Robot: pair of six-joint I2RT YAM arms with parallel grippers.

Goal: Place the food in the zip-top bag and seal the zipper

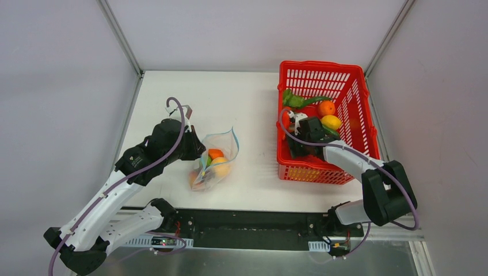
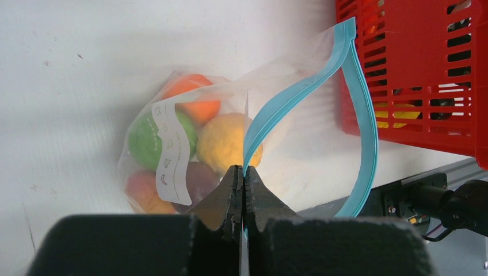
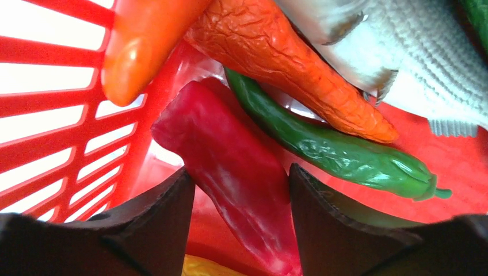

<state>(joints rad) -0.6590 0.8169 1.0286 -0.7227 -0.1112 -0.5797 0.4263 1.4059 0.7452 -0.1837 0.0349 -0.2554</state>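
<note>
Top external view: zip-top bag (image 1: 221, 150) part-filled, mouth open, unsealed.
Left gripper (image 2: 244, 172) pinches zipper (image 2: 362, 115), centre-left; right gripper (image 3: 240, 178) straddles red pepper (image 3: 230, 155) in basket (image 1: 322, 64), upper right, grip unconfirmed; food (image 1: 326, 107) remains.

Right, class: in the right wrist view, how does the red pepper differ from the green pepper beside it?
The red pepper is thick; the green pepper is slim and tapers to a stem. The red pepper lies between the fingers of the right gripper; the green pepper lies outside them, partly under a wrinkled orange piece. Both are glossy and lie in the red basket.
</note>
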